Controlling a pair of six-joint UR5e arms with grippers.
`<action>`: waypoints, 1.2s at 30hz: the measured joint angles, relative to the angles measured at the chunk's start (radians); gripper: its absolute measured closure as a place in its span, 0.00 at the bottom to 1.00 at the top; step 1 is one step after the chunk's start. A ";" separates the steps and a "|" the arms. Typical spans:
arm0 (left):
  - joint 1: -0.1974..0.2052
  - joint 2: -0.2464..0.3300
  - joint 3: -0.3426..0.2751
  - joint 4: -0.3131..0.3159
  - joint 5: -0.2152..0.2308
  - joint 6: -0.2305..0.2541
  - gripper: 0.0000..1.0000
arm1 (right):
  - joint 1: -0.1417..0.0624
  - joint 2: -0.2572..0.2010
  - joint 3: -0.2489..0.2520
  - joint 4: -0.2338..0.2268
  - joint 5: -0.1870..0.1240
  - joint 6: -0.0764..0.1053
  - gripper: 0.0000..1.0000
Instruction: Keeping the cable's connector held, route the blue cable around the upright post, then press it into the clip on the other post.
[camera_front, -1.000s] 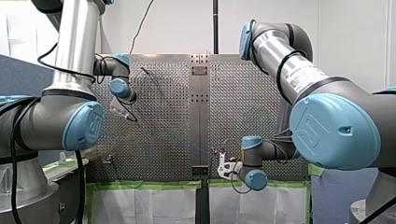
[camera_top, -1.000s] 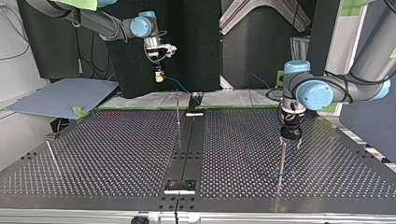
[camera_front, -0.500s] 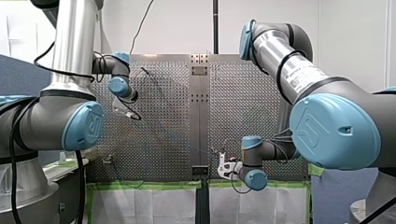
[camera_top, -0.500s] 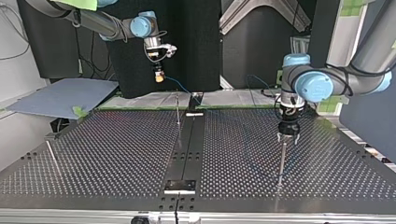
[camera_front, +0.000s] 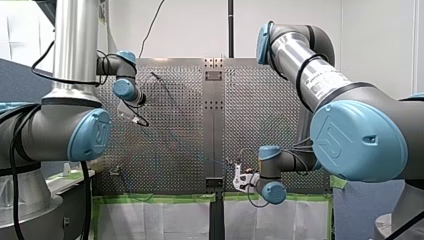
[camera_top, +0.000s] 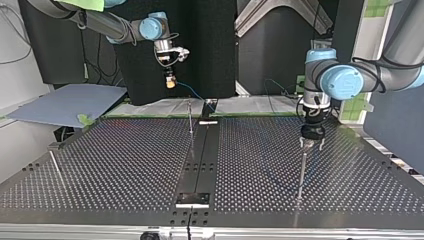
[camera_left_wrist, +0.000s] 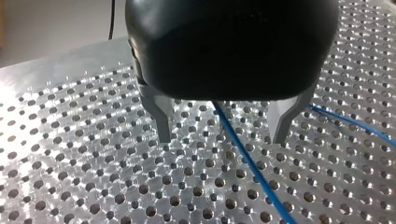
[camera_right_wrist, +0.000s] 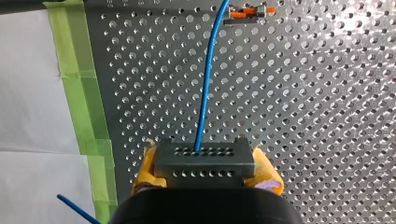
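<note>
The right gripper (camera_right_wrist: 205, 173) clamps the black connector (camera_right_wrist: 204, 158); the left gripper (camera_left_wrist: 222, 135) gapes wide, blue cable (camera_left_wrist: 246, 162) between its fingers (camera_left_wrist: 159, 114).

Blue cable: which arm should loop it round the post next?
My left. Its black metal-fingered tool hangs open over the perforated board with the thin blue cable between its fingers. My right yellow-padded tool is shut on the dark grey connector.
</note>
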 joint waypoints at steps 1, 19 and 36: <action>0.000 0.002 -0.001 0.000 -0.001 0.004 0.01 | 0.000 0.000 0.000 0.000 0.000 0.000 1.00; 0.001 0.049 -0.019 -0.047 -0.011 0.096 0.01 | 0.000 0.000 0.000 0.000 0.000 0.000 1.00; 0.005 0.203 -0.073 -0.139 0.031 0.195 0.01 | 0.000 0.000 0.000 0.000 -0.001 0.000 1.00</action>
